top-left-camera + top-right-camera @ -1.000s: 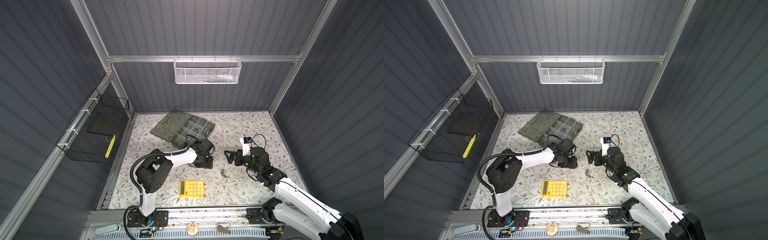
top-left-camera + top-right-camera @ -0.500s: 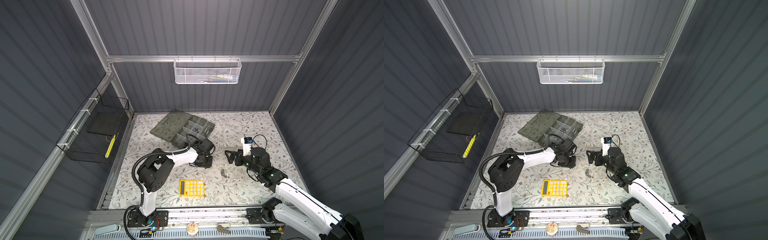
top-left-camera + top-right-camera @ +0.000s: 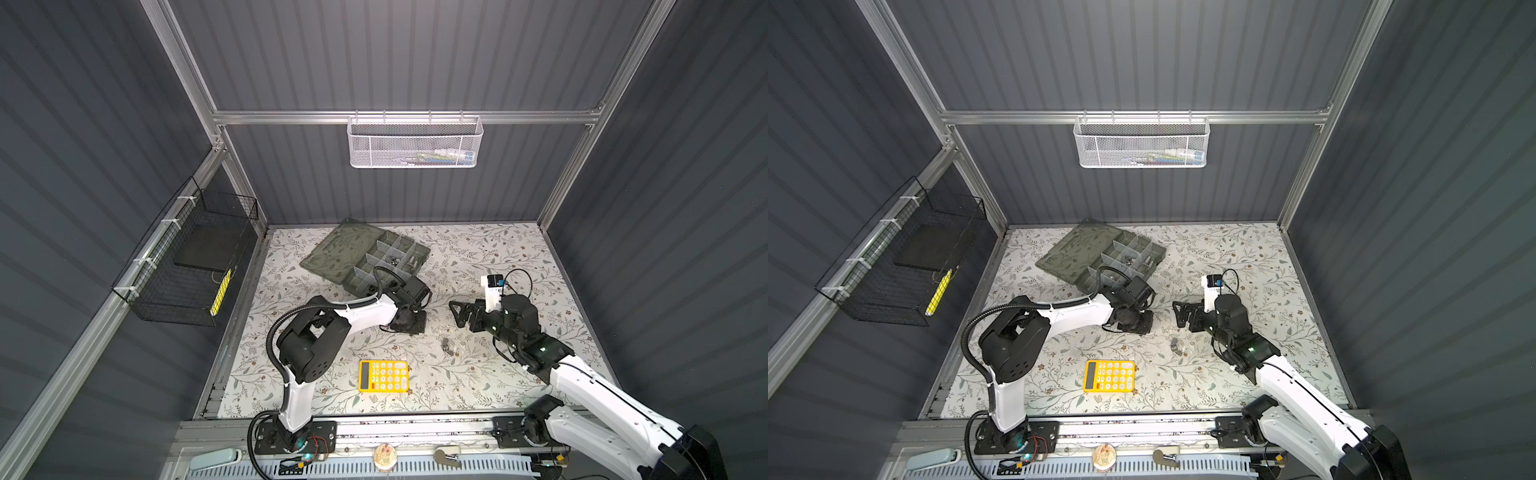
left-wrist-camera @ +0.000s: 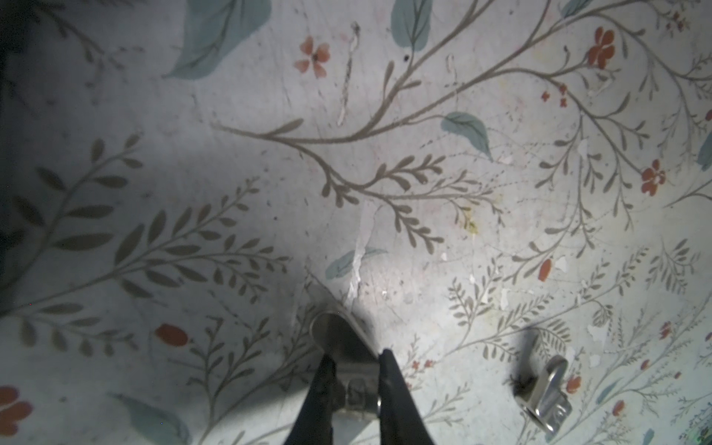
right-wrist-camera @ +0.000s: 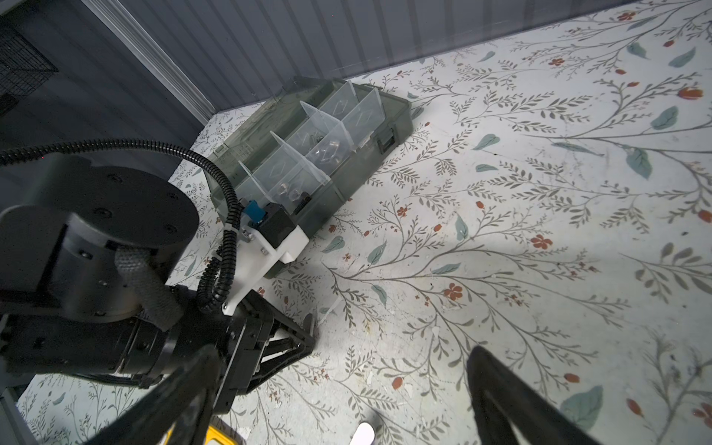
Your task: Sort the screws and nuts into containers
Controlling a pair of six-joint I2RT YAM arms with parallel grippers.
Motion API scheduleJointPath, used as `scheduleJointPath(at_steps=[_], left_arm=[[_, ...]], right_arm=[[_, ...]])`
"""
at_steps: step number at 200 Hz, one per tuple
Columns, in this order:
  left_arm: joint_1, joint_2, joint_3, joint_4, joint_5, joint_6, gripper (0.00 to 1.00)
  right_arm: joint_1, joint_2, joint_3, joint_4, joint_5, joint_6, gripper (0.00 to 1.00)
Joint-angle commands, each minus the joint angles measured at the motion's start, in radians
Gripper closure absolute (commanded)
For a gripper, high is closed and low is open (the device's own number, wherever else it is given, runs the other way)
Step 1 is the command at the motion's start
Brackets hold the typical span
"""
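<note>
- There was the left gripper (image 4: 356,366), down low over the pale floral-printed mat (image 4: 385,115). Its two black fingertips (image 4: 389,377) were drawn in against either side of a small silver wing nut (image 4: 339,339). It was pinched, as far as I could see from where I stood.
- In a top view that same gripper (image 3: 409,322) sat on the near side of the organiser's near corner, close by it.
- A second silver wing nut (image 4: 547,393) lay loose on the mat close beside the pinched one, clear of both fingertips.
- Over on the right, the right gripper (image 5: 343,350) hung above the mat with its black fingers (image 5: 497,385) spread wide apart and nothing between them. It pointed left towards the other gripper.
- The translucent grey-green plastic organiser box (image 5: 362,169) stood at the far middle of the mat, and its hinged flat lid (image 3: 340,249) lay open on the far-left side.
- Its small compartments (image 5: 319,123), split by pale dividers, held a few bits of metal, too small for me to call screws or nuts.
- A little cluster of loose silver pieces (image 3: 449,345) lay on the mat, nearer than the right gripper and off to the right of the calculator. I could not tell what kind they were.
- The flat yellow calculator (image 3: 383,376) lay towards the near edge, about mid-mat.
- A white mesh basket (image 3: 414,143) hung on the far wall and a black wire basket (image 3: 187,266) on the left wall.
</note>
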Motion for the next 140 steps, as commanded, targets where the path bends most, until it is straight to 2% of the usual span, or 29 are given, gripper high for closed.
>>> scheduleJointPath(at_steps=[1,40,100,140], left_arm=[[-0.002,0.008,0.017,-0.054,-0.004,0.016,0.86],[0.03,0.0,0.062,-0.064,0.089,0.008,0.88],[0.079,-0.01,0.165,-0.11,0.129,0.031,0.89],[0.146,-0.014,0.223,-0.14,0.163,0.048,0.89]], right_arm=[[-0.001,0.006,-0.003,0.003,-0.004,-0.001,0.01],[0.0,0.01,-0.004,0.014,-0.025,-0.007,0.01],[0.003,0.011,-0.01,0.035,-0.055,-0.009,0.01],[0.008,0.034,-0.01,0.053,-0.058,-0.013,0.01]])
